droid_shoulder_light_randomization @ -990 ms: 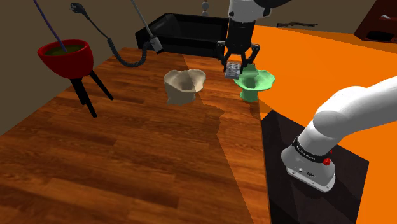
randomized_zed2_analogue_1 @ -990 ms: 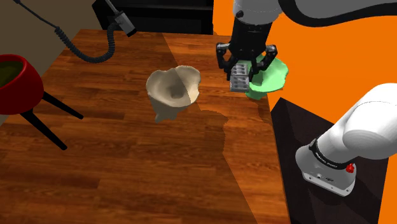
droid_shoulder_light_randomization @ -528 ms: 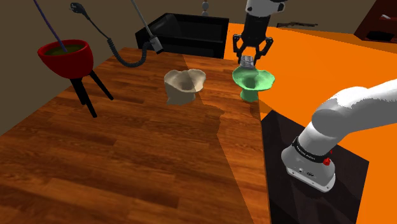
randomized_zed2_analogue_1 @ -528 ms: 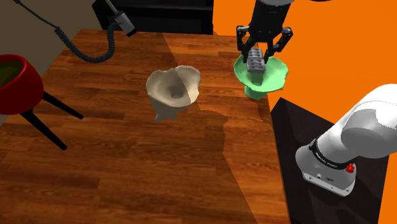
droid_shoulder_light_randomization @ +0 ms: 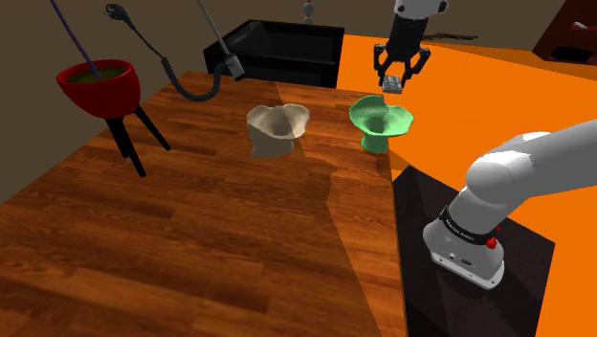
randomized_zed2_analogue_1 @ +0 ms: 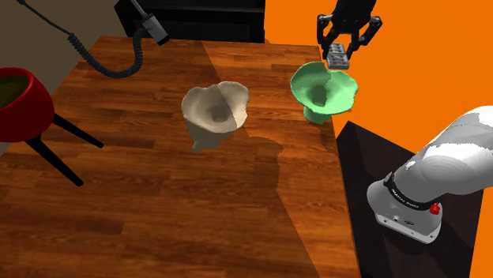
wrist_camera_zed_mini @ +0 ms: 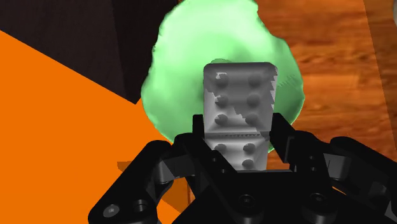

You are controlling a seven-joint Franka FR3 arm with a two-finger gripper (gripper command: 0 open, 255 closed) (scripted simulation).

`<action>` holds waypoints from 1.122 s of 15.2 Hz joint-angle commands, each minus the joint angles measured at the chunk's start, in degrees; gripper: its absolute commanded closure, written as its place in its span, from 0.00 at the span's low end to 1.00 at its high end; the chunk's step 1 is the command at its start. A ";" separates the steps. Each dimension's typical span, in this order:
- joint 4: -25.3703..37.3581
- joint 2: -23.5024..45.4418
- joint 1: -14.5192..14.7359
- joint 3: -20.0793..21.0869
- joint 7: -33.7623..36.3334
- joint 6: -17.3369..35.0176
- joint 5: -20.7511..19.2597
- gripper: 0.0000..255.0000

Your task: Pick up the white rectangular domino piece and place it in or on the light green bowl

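Beige wavy bowl [droid_shoulder_light_randomization: 277, 129], red pot on dark legs [droid_shoulder_light_randomization: 99, 86], black coiled cable [droid_shoulder_light_randomization: 194, 97], wooden table [droid_shoulder_light_randomization: 191, 239]

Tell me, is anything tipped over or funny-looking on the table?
Nothing is spilled or tipped over: the beige bowl and the green bowl both stand upright. One thing to watch: the green bowl sits close to the edge of the table. The domino hangs in the air, clasped by the fingers.

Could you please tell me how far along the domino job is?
The pick looks done: the claw is shut on the domino, clear of the table. In hand is the carry, near the green bowl. Left: release it into the bowl.
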 commanded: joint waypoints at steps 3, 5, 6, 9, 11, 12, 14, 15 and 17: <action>-2.52 -0.07 -0.31 -0.66 -0.98 2.47 -0.41 1.00; -4.06 -0.07 -0.28 -0.59 -0.98 4.01 -0.35 1.00; -4.82 -0.05 -0.27 -0.56 -0.99 4.78 -0.32 1.00; -7.04 0.09 -0.22 -0.45 -1.00 7.14 -0.23 1.00; -8.46 0.26 -0.20 -0.37 -1.00 8.74 -0.17 1.00; -9.17 0.37 -0.18 -0.33 -1.00 9.55 -0.14 1.00; -10.00 0.51 -0.17 -0.28 -1.00 10.52 -0.10 1.00; -9.99 0.52 -0.17 -0.28 -1.00 10.52 -0.10 1.00; -9.99 0.52 -0.17 -0.28 -1.00 10.53 -0.10 1.00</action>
